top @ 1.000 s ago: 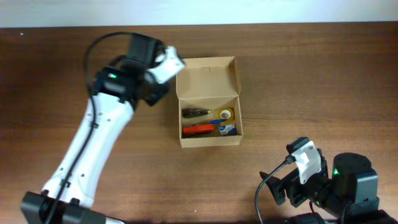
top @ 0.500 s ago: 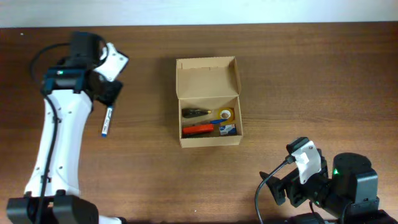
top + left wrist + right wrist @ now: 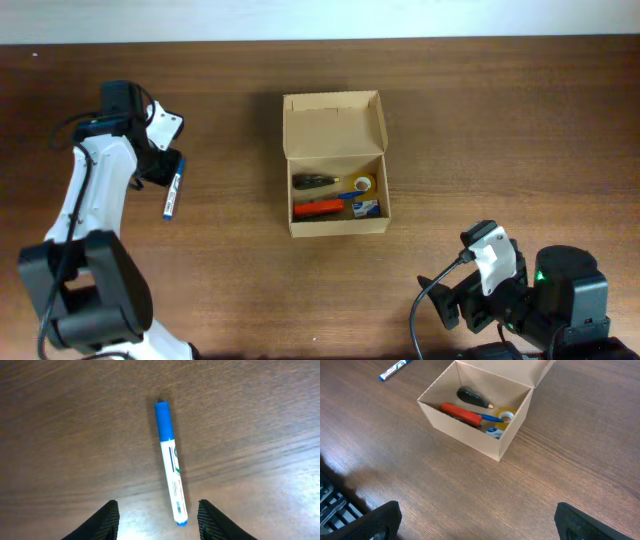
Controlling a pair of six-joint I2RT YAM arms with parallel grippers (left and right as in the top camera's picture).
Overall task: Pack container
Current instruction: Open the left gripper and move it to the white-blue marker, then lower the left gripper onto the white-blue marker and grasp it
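Found the container (image 3: 335, 165) mid-table (image 3: 500, 120), flap lid standing open, with a red marker (image 3: 317, 208), a dark pen (image 3: 310, 181) and a tape roll (image 3: 364, 184) inside. Saw the left gripper (image 3: 159, 522) partly open above a blue marker (image 3: 170, 467) lying flat well left of the container, clasping nothing. Noted the right gripper (image 3: 480, 525) wide apart and empty, near the front edge
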